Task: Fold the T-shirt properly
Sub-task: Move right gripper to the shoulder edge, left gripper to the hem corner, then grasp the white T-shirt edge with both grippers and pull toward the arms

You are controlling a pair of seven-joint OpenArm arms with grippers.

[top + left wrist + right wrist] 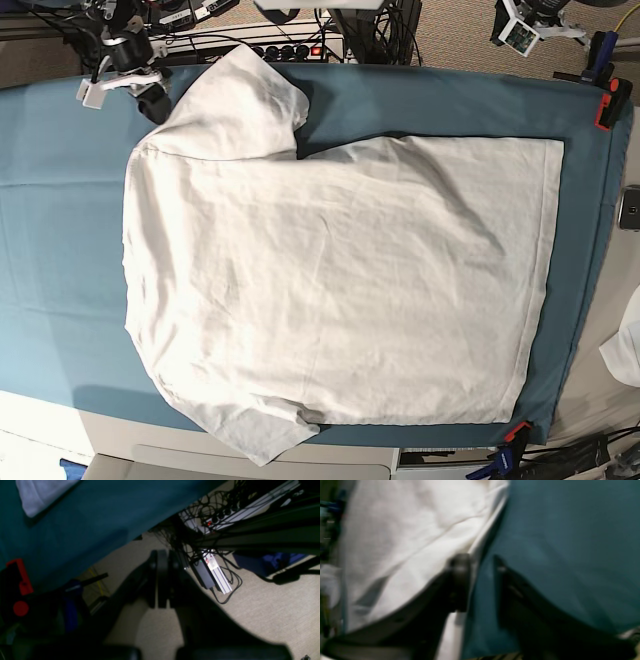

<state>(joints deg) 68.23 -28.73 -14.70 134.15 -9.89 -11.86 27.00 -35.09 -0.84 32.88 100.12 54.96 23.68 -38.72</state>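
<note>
- Lying flat, the T-shirt [340, 290] leaves bare teal table cover [60, 220] around its edges.
- Right gripper [480, 566]: fingers parted, empty, hem beside one fingertip.
- Left gripper [162, 555]: fingers closed, empty, off the table.

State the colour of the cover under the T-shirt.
Teal, plain. The fabric table cover beneath the white cotton T-shirt shows best in the base view.
</note>
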